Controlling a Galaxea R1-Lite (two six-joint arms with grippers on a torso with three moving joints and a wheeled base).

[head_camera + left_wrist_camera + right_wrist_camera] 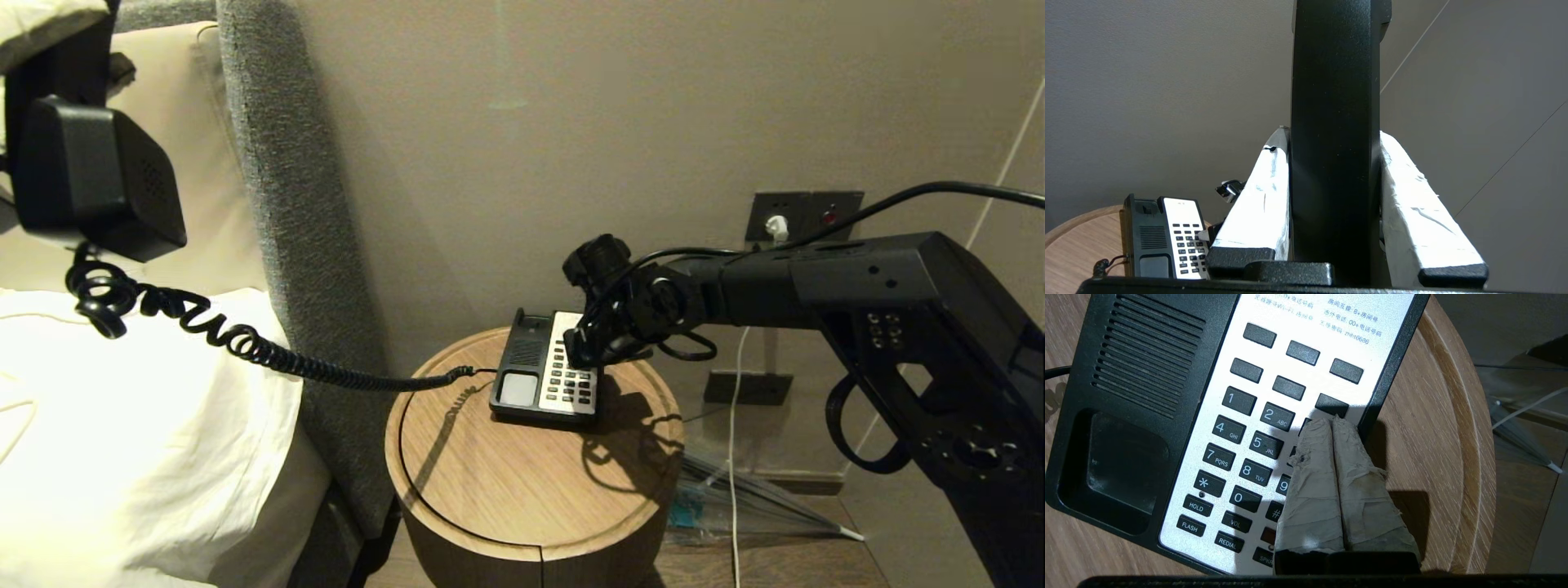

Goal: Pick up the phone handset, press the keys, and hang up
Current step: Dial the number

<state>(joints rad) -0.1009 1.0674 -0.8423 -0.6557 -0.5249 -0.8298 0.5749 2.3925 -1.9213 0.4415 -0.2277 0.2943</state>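
Note:
The black phone handset (90, 175) hangs high at the left over the bed. In the left wrist view it (1335, 122) stands as a dark bar with my left gripper (1333, 136) shut on it, white-taped fingers (1261, 204) pressed to both sides. Its coiled cord (245, 343) runs down to the phone base (522, 367) on the round table. My right gripper (1332, 421) is shut. Its taped tips sit on the keypad (1249, 437) in the right column, beside the 2 key; whether they press a key I cannot tell. In the head view the right gripper (584, 347) sits over the base's right side.
The round wooden side table (522, 490) stands between a grey headboard (277, 163) with white pillows (122, 449) on the left and a wall socket (804, 216) with a white cable (732, 457) on the right. The empty cradle (1122, 465) is on the base's left side.

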